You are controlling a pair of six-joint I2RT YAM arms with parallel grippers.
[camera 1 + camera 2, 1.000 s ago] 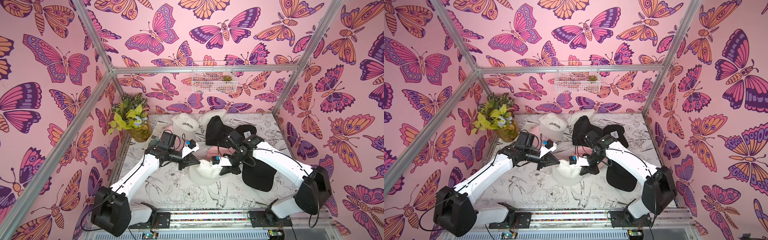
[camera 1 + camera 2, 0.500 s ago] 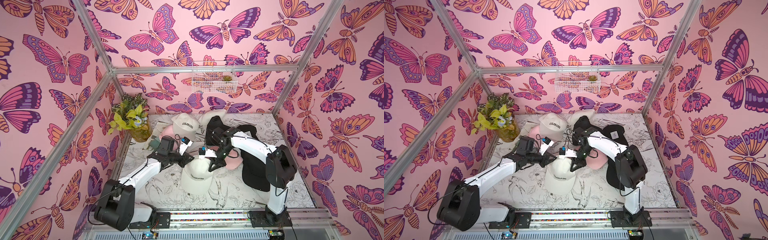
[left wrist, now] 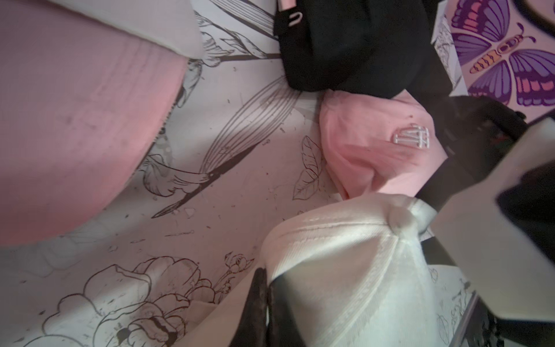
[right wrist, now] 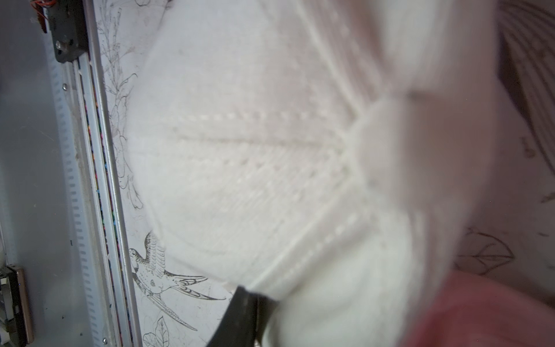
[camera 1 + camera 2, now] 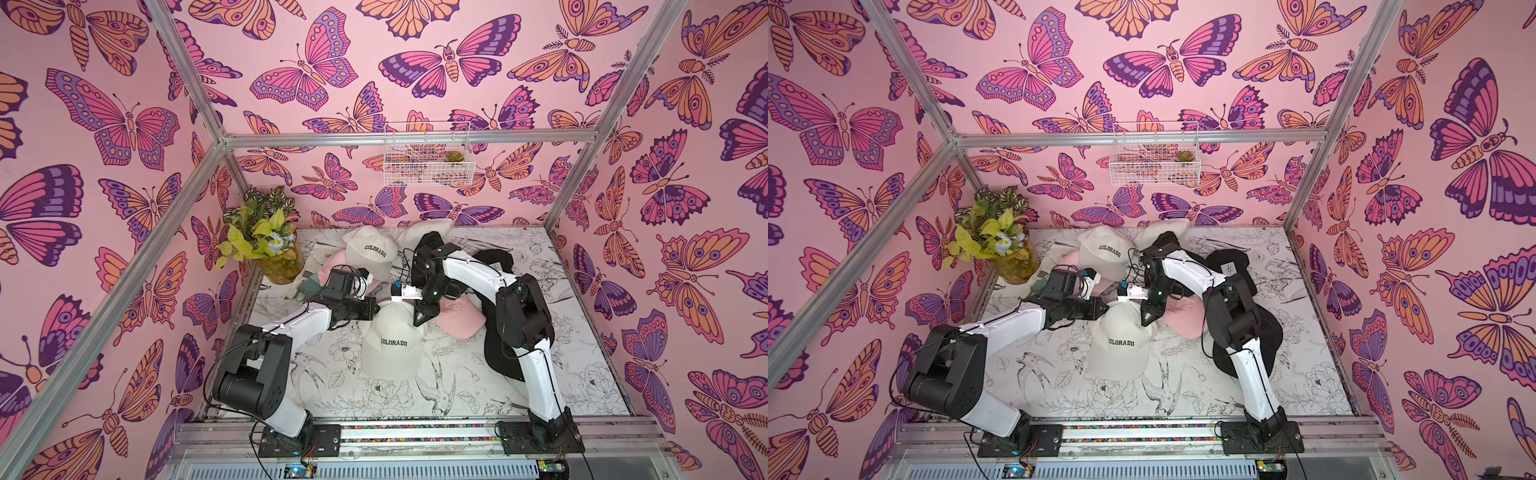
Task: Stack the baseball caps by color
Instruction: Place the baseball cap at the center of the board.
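With the cream cap (image 5: 390, 349) lying mid-tabletop (image 5: 457, 386), my left pincer (image 5: 375, 310) clamped on its edge and my right pincer (image 5: 417, 320) too blurry to tell, I should let go gently, keeping it flat.

A lab test booth: aluminium frame (image 5: 374, 140), butterfly-papered walls (image 5: 104, 124).

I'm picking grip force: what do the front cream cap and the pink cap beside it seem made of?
Cream cap: soft woven cloth, likely cotton twill, matte; fine ribbed weave and raised stitched seams show. Pink cap: similar matte cloth, creased and slumped, with a glossy white embroidered logo.
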